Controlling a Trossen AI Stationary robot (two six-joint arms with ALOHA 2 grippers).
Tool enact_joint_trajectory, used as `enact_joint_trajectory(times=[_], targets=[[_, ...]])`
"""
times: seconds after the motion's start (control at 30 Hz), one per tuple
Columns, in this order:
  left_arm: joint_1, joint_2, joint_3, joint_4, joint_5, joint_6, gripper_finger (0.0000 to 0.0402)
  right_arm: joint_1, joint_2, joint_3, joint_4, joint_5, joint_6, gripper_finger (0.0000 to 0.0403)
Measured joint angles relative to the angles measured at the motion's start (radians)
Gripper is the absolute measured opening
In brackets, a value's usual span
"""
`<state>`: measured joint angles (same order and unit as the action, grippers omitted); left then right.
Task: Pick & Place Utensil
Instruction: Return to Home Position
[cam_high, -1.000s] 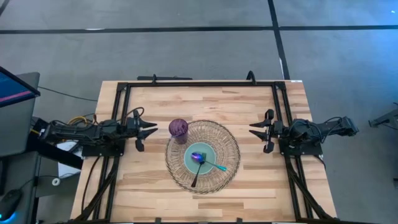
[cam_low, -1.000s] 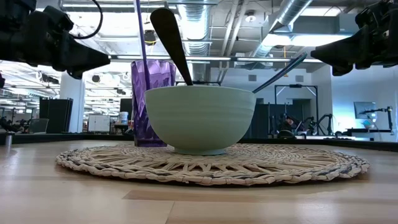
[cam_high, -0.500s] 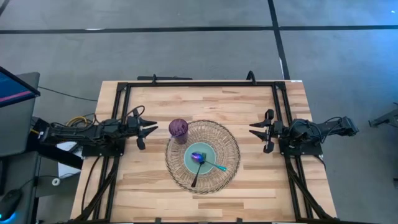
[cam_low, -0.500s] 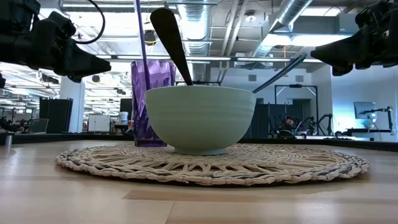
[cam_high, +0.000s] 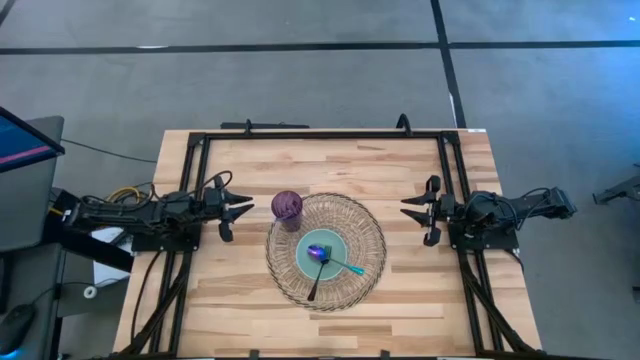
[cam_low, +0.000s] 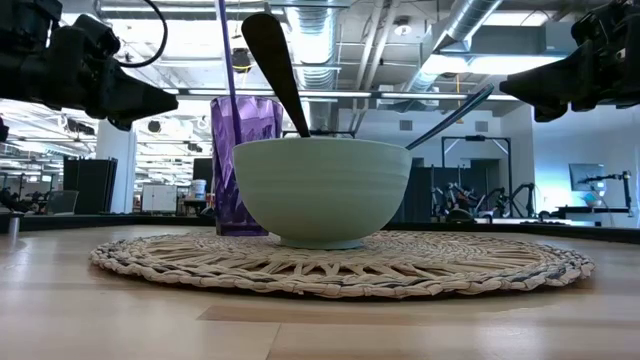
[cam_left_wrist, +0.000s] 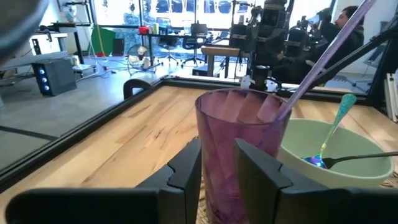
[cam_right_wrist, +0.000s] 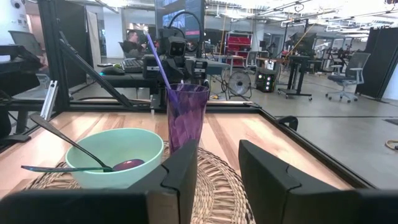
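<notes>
- Woven mat (cam_high: 368, 228): centre of frame, on counter (cam_high: 250, 310)
- Bowl (cam_high: 338, 246): set on mat; blue spoon (cam_high: 350, 267) and dark fork (cam_high: 313, 288) laid inside
- Violet cup (cam_high: 287, 206): placed at mat's upper-left edge, straw (cam_low: 224, 60) stood in it
- Left gripper (cam_high: 243, 208): just left of cup, fingers (cam_left_wrist: 186, 171) spread, nothing held
- Right gripper (cam_high: 408, 211): right of mat, fingers (cam_right_wrist: 180, 171) spread, empty
- Handling note: retreat judged best made level and straight back, so the cup is not clipped

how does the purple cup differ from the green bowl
The cup is violet, see-through, tall and narrow; the bowl is pale green, opaque, low and wide. The cup holds one straw; the bowl holds two utensils. The cup stands at the edge of the mat, the bowl near its middle. Both stand upright.
</notes>
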<state>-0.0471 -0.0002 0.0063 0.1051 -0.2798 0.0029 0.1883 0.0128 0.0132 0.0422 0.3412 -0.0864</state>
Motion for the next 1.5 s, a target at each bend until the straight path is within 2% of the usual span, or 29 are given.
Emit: enact_joint_trajectory(times=[0.27, 1.5], targets=[[0.000, 0.000, 0.000, 0.000, -0.008, 0.045, 0.0095, 0.000, 0.000, 0.000, 0.000, 0.000, 0.000, 0.0111], [0.000, 0.000, 0.000, 0.027, -0.015, 0.015, 0.0095, 0.000, 0.000, 0.000, 0.000, 0.000, 0.000, 0.0111]])
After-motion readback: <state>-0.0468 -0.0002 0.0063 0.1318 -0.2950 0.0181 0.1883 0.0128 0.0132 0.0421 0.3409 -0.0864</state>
